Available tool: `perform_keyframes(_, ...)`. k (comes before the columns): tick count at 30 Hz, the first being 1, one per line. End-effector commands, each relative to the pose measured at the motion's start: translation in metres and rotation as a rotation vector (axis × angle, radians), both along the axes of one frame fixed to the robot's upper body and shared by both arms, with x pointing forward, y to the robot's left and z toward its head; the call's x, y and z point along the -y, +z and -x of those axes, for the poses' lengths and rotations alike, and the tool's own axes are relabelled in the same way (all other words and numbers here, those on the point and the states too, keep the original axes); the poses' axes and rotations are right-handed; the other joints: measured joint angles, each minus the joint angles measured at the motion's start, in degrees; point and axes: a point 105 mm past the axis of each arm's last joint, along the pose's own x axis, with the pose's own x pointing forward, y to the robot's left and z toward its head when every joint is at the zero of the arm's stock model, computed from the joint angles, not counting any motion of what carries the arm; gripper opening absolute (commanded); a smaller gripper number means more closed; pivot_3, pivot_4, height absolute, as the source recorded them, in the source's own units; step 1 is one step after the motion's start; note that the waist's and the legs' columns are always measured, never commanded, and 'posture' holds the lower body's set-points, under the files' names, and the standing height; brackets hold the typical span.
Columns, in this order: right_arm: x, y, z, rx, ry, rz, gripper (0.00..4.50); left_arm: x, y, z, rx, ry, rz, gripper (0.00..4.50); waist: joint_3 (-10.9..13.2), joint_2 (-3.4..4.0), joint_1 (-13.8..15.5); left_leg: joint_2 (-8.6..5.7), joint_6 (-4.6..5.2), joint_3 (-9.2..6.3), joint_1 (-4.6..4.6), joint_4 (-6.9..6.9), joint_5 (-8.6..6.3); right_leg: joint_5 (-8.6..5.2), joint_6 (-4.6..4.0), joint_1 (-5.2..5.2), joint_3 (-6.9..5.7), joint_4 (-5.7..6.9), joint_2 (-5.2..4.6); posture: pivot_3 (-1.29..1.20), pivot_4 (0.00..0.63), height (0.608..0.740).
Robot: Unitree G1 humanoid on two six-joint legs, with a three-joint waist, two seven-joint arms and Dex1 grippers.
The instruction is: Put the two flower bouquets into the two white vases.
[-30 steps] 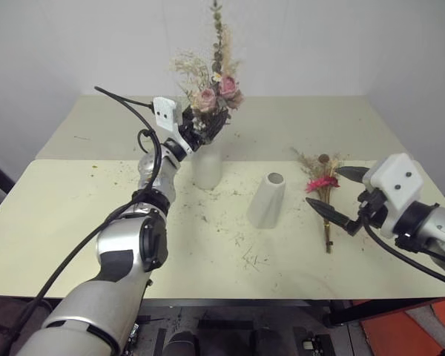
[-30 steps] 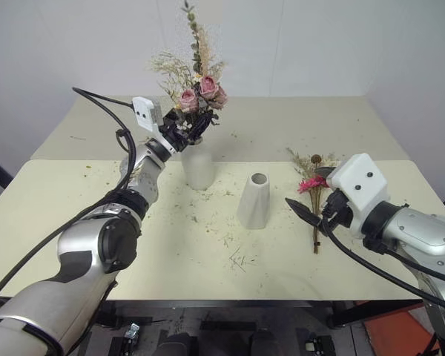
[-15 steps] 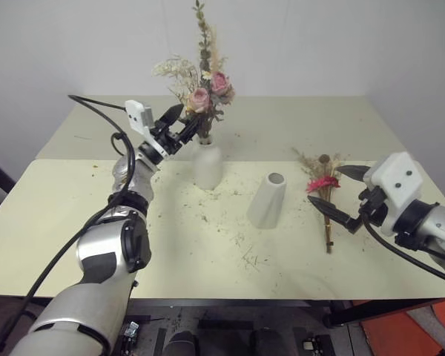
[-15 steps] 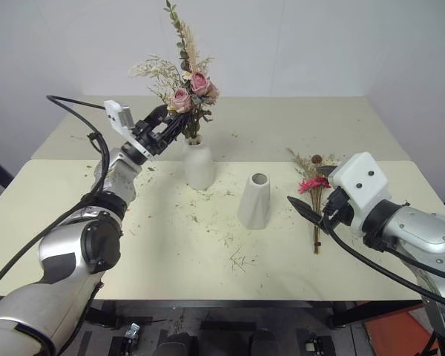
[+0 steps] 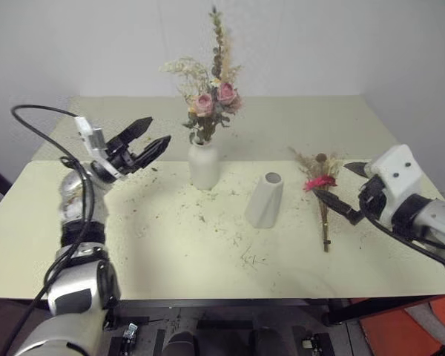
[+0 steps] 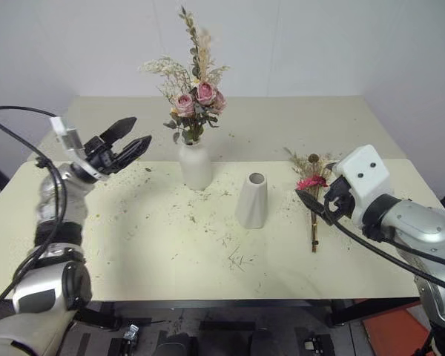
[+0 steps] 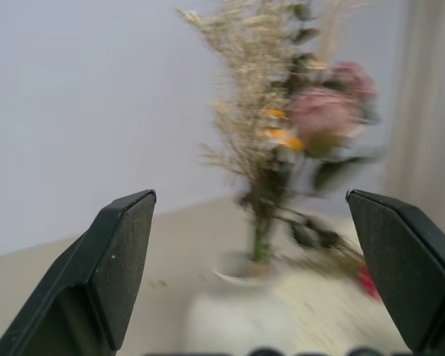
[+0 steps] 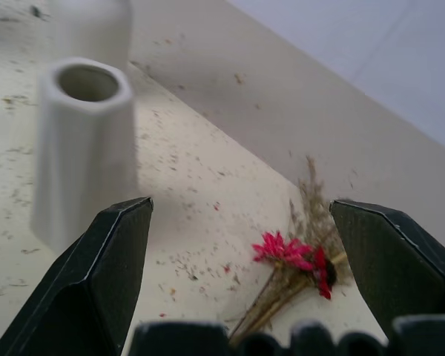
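Observation:
The pink rose bouquet stands upright in the rounded white vase at the table's middle. To that vase's left, my left gripper hangs open and empty in the air, well clear of it. The tapered white vase stands empty a little to the right. Beyond it the magenta bouquet lies flat on the table, stems toward the front edge. My right gripper is open just right of that bouquet, with nothing between its fingers. The right wrist view shows the red flowers and the cone vase.
Dried flower crumbs are scattered across the pale table. A seam divides the front table from a second one behind. A white wall rises behind them.
My left gripper has drawn back to the left, away from the rose bouquet, which now stands free in the rounded vase. My right gripper has edged slightly closer to the magenta bouquet.

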Motion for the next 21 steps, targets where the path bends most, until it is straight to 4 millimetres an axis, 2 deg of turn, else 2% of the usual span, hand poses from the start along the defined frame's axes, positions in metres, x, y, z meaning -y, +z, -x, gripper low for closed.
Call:
perform_keyframes(1, 0.014, -0.007, -0.006, -0.176, -0.062, -0.047, 4.5, 0.019, 0.01, 0.038, 0.026, -0.191, -0.357, 4.48, 0.0, 0.02, 0.0, -0.01, 0.0, 0.01, 0.04, -0.02, 0.0, 0.0, 0.0, 0.04, 0.01, -0.02, -0.01, 0.0, 0.15, 0.74)
perform_keyframes(5, 0.028, -0.026, -0.028, -0.322, -0.171, -0.095, 4.5, 0.028, 0.016, 0.052, 0.031, -0.225, -0.468, 4.48, -0.1, 0.1, 0.7, 0.01, 0.04, 0.04, 0.27, -0.02, -0.02, -0.05, -0.05, 0.26, -0.01, -0.32, -0.03, 0.0, 0.15, 0.74)
perform_keyframes(8, 0.033, -0.039, -0.048, -0.4, -0.223, -0.126, 4.5, 0.035, 0.017, 0.054, 0.054, -0.215, -0.535, 4.48, -0.1, 0.1, 0.5, 0.0, 0.06, 0.06, 0.27, -0.01, -0.03, -0.05, -0.06, 0.25, 0.0, -0.27, -0.02, 0.0, 0.15, 0.74)
perform_keyframes(11, 0.038, -0.054, -0.063, -0.453, -0.272, -0.098, 4.5, 0.038, 0.01, 0.055, 0.055, -0.212, -0.607, 4.48, -0.1, 0.11, 0.3, 0.01, 0.06, 0.08, 0.22, -0.02, -0.03, -0.05, -0.08, 0.1, 0.07, -0.19, 0.03, 0.0, 0.15, 0.74)
perform_keyframes(14, 0.046, -0.062, -0.079, -0.48, -0.337, -0.147, 4.5, 0.043, 0.005, 0.051, 0.061, -0.195, -0.579, 4.48, -0.1, 0.12, 0.0, 0.02, 0.08, 0.13, 0.04, -0.03, -0.04, -0.05, -0.09, -0.14, 0.16, -0.11, 0.05, 0.0, 0.15, 0.74)
perform_keyframes(19, 0.042, -0.068, -0.088, -0.525, -0.322, -0.159, 4.5, 0.046, -0.001, 0.052, 0.049, -0.196, -0.562, 4.48, -0.1, 0.15, -0.2, 0.02, 0.12, 0.19, -0.23, -0.04, -0.06, -0.05, -0.09, -0.39, 0.21, 0.04, 0.05, 0.0, 0.15, 0.74)
perform_keyframes(21, 0.043, -0.074, -0.091, -0.545, -0.333, -0.139, 4.09, 0.048, -0.003, 0.05, 0.055, -0.178, -0.534, 4.5, -0.1, 0.15, -0.2, 0.02, 0.12, 0.18, -0.31, -0.03, -0.06, -0.04, -0.09, -0.42, 0.2, 0.02, 0.03, 0.0, 0.15, 0.74)
